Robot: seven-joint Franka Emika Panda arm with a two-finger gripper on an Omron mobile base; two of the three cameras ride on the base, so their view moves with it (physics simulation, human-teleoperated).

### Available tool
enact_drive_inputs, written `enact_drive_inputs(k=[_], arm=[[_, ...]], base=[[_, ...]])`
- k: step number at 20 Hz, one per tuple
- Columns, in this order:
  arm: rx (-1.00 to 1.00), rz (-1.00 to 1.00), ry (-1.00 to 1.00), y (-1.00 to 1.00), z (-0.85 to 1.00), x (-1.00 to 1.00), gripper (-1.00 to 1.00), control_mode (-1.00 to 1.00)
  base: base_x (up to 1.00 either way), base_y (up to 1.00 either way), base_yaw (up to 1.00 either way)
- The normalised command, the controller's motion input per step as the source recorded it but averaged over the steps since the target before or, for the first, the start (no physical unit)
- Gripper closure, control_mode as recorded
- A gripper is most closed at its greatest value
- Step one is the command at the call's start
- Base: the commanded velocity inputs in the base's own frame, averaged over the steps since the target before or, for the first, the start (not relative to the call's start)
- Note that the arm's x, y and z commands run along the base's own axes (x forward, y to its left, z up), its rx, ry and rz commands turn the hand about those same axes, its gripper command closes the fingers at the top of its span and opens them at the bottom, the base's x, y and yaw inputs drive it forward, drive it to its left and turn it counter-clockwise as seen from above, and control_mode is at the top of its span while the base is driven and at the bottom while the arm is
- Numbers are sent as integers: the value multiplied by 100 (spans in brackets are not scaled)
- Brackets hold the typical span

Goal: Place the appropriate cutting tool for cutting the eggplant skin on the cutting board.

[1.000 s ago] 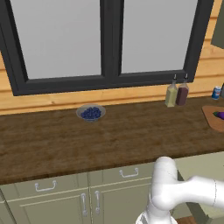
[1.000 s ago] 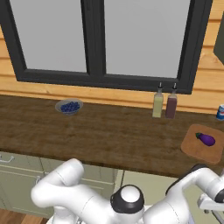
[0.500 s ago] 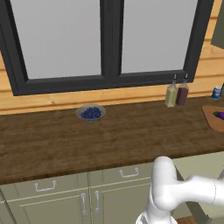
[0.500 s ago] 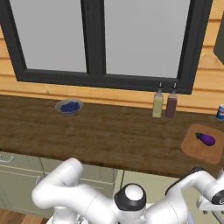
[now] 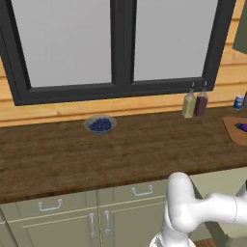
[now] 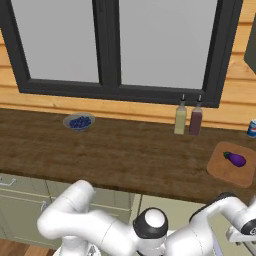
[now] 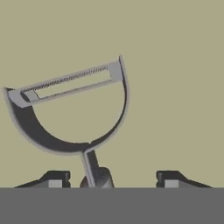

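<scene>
Claw (image 7: 109, 181) spread over peeler (image 7: 70, 105) (handle between tips, ungripped); eggplant (image 6: 235, 159) waits on cutting board (image 6: 222, 172).

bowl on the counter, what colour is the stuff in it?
Blue berries, in a grey bowl; clearest in the left base view.
</scene>
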Motion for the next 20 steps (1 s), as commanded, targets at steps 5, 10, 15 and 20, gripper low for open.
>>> enact_drive_inputs(k=[5, 10, 15, 20], arm=[[0, 8, -17, 15, -23, -9, 100, -100], [0, 5, -11, 0, 39, -53, 100, -100], [-4, 15, -3, 0, 100, -63, 100, -100], [-9, 16, 0, 10, 100, -73, 100, -100]], base=[[0, 0, 0], [0, 0, 0], [0, 0, 0], [0, 0, 0]])
